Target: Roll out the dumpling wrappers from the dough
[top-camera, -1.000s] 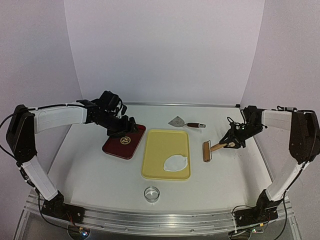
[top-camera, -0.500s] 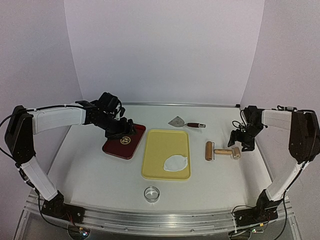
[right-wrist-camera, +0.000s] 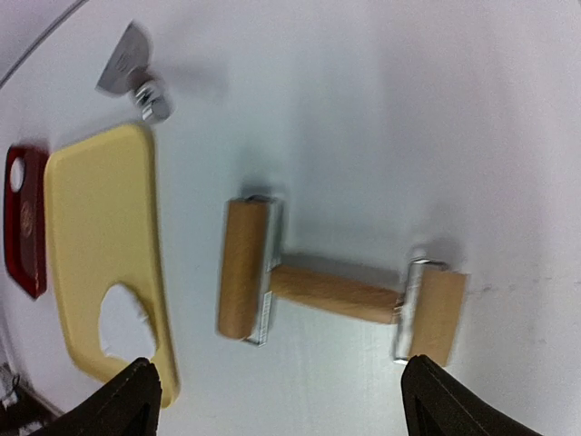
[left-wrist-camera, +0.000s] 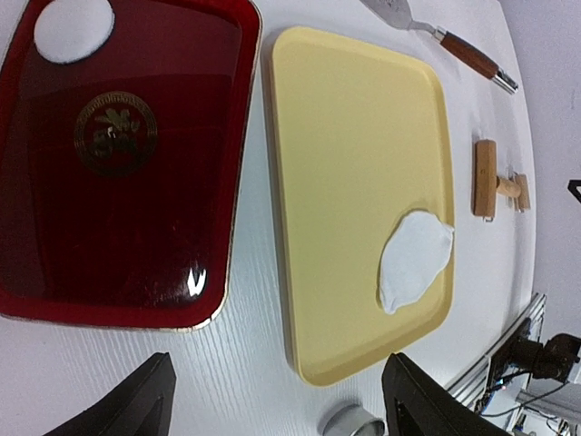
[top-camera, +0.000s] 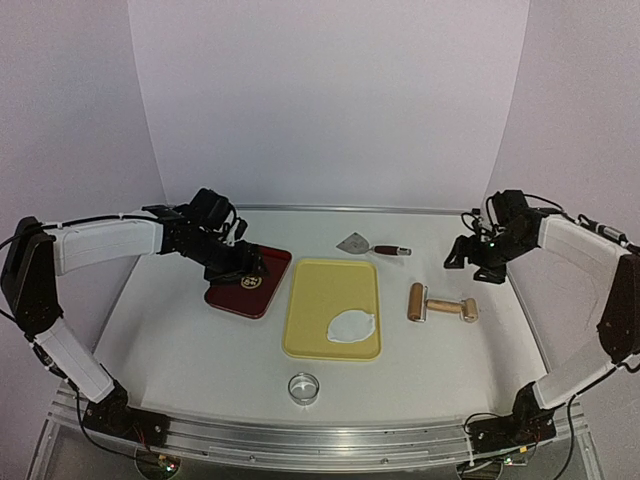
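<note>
The dough [top-camera: 352,326] is a thin white sheet with a cut-out edge. It lies on the near right part of the yellow tray [top-camera: 325,285], and also shows as dough [left-wrist-camera: 413,259] and dough [right-wrist-camera: 123,322]. One round dumpling wrapper [left-wrist-camera: 73,29] rests in a far corner of the red tray [left-wrist-camera: 127,218]. My left gripper [top-camera: 250,268] hovers over the red tray [top-camera: 232,297], open and empty [left-wrist-camera: 277,400]. My right gripper [top-camera: 468,262] hangs open and empty [right-wrist-camera: 277,395] above and behind the wooden roller [right-wrist-camera: 318,286].
The roller [top-camera: 440,304] lies flat on the table right of the yellow tray. A spatula [top-camera: 370,246] lies behind the tray. The shiny ring cutter [top-camera: 303,387] stands near the front edge, in front of the yellow tray. White walls enclose the back and sides.
My right gripper opened, let go of the roller and drew up and back from it. The roller now lies flat on the table. The left arm shifted slightly left.
</note>
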{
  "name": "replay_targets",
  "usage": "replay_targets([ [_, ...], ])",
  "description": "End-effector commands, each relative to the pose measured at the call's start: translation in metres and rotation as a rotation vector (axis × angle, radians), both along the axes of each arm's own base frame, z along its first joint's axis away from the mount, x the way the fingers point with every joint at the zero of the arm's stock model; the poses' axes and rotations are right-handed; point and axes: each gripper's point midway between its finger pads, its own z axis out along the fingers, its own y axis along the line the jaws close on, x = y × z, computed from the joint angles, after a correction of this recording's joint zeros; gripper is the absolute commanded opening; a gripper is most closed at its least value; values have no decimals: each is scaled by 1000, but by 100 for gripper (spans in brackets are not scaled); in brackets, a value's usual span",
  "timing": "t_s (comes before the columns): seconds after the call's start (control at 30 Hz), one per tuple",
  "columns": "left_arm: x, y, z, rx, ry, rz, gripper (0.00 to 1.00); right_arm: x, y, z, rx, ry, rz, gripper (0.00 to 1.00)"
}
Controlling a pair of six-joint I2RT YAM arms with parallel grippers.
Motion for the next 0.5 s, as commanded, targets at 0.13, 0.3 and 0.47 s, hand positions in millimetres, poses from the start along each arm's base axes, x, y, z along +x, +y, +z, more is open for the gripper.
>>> replay_targets([
  [0.13,-85,-29,13,-90,21,-306,77,-60,135,-6,126,81,237,86],
  [0.3,-149,-50,-1,-118,120,-416,75,-60,161,7,116,58,214,83],
  [0.47,-180,-61,-15,-56,178,-437,72,-51,160,21,123,27,143,83],
])
